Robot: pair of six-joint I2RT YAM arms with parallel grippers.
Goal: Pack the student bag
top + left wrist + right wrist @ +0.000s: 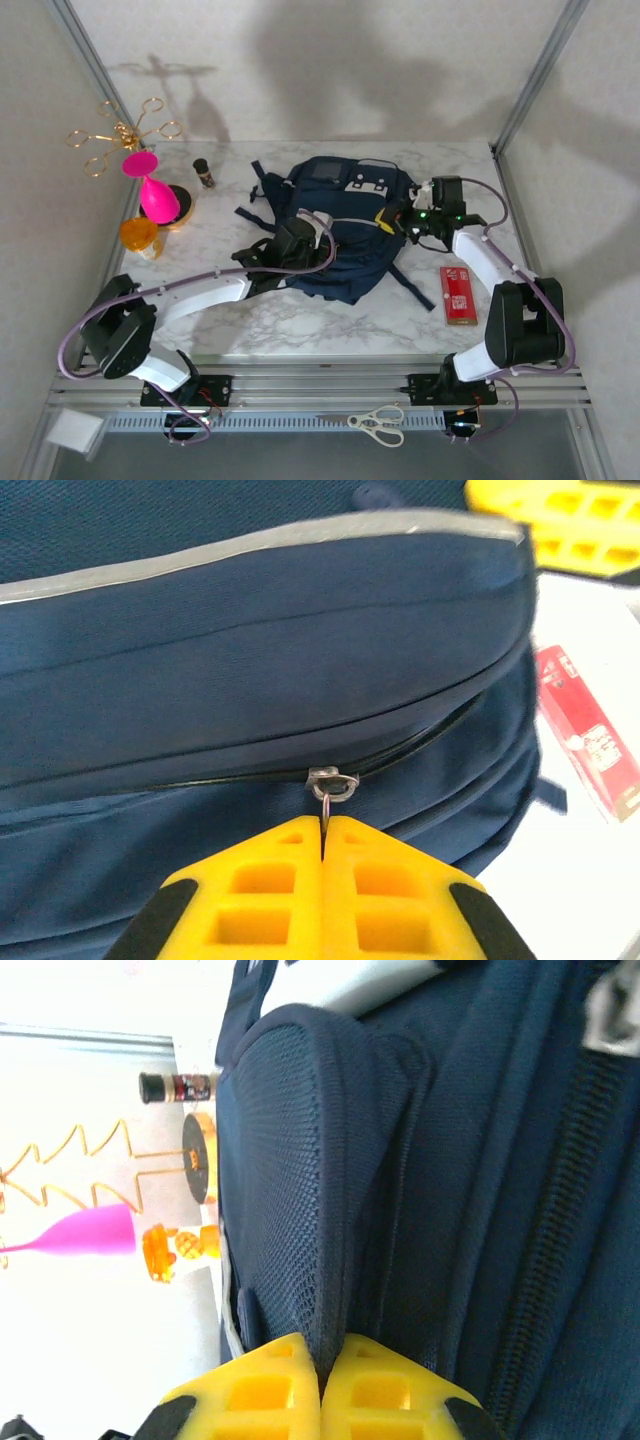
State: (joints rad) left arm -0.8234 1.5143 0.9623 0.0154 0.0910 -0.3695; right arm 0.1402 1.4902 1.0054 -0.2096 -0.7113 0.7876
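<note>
The white left arm (200,290) stretches inward, its yellow left pincer (322,825) pressed shut on the small metal zipper ring (331,782) of the navy blue fabric backpack (250,670). The white right arm (485,255) bends forward, its yellow right pincer (322,1352) clamped on a fold of the backpack.

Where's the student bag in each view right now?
Top external: student bag mid-table, between both arms.
Left wrist: bag runs across, above the left gripper, shut on its zipper pull.
Right wrist: bag across centre and right, above the right gripper.
Shared landmark: the right gripper's yellow fingers, pinching the bag.
</note>
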